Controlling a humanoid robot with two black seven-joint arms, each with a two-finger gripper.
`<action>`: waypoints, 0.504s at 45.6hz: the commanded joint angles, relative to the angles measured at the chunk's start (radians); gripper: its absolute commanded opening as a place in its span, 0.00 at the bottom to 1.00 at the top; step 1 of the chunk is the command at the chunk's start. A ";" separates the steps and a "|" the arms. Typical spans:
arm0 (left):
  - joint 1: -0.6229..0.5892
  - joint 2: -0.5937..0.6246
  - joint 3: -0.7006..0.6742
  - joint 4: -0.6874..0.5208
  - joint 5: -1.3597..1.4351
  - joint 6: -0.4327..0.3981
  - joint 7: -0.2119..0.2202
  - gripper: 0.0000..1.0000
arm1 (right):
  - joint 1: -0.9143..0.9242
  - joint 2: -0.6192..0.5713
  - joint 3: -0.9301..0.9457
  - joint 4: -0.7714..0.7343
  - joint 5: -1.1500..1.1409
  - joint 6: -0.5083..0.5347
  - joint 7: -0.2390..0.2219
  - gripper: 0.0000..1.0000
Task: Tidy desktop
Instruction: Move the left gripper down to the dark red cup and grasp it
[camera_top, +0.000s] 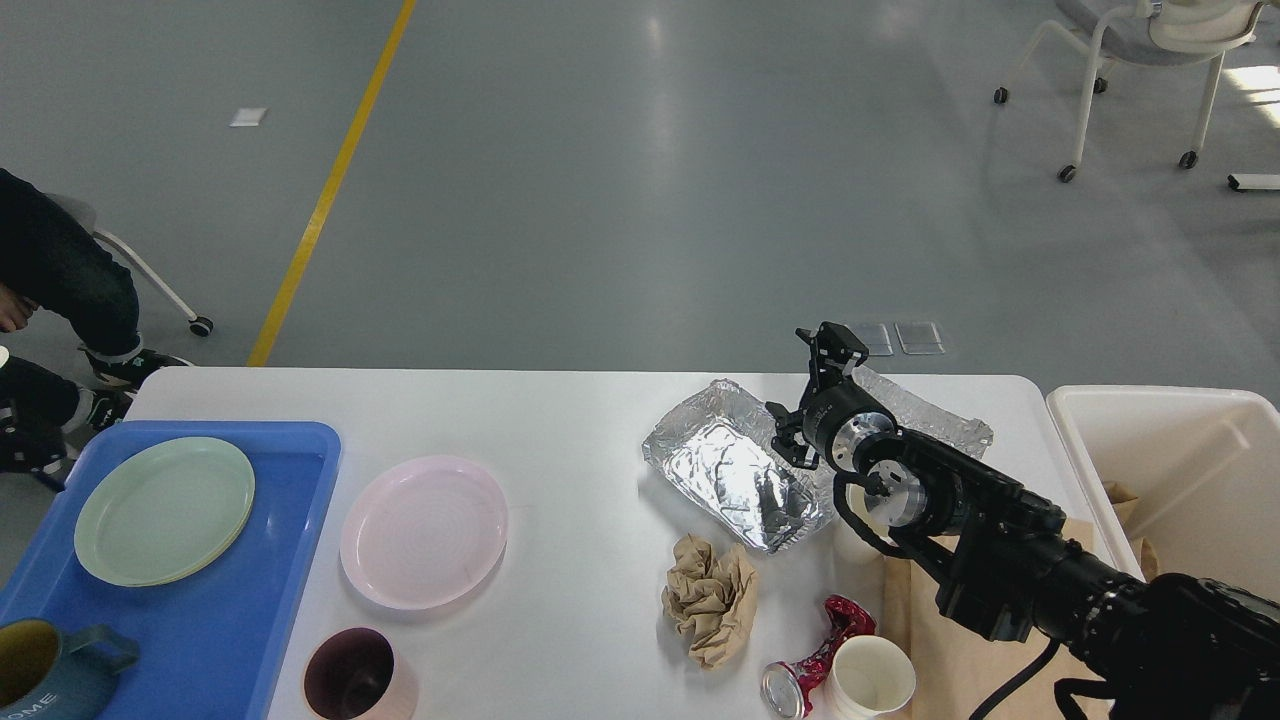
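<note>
The white desktop (560, 420) holds litter and dishes. A crumpled silver foil tray (735, 465) lies right of centre. My right gripper (832, 348) hovers at the foil tray's far edge; it looks dark, and its two open fingers can be told apart. In front lie a crumpled brown paper ball (710, 597), a crushed red can (815, 660) and a white paper cup (872, 678). A pink plate (423, 530) and a pink cup (358, 678) sit left of centre. My left gripper is partly in view at the left edge.
A blue tray (290, 560) at the left holds a green plate (163, 510) and a blue mug (45, 668). A cream-white bin (1170, 450) stands at the right end. A flat brown paper bag (940, 660) lies under my right arm. A seated person's legs (60, 290) are at far left.
</note>
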 joint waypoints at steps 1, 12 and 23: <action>-0.085 -0.110 0.068 -0.095 -0.025 0.000 -0.075 0.97 | 0.000 0.000 0.000 0.000 0.000 0.000 0.000 1.00; -0.266 -0.319 0.212 -0.408 -0.099 0.000 -0.081 0.97 | 0.000 0.000 0.000 0.000 0.000 0.000 0.000 1.00; -0.344 -0.388 0.207 -0.523 -0.103 0.000 -0.072 0.96 | 0.000 0.000 0.000 0.000 0.000 0.000 0.000 1.00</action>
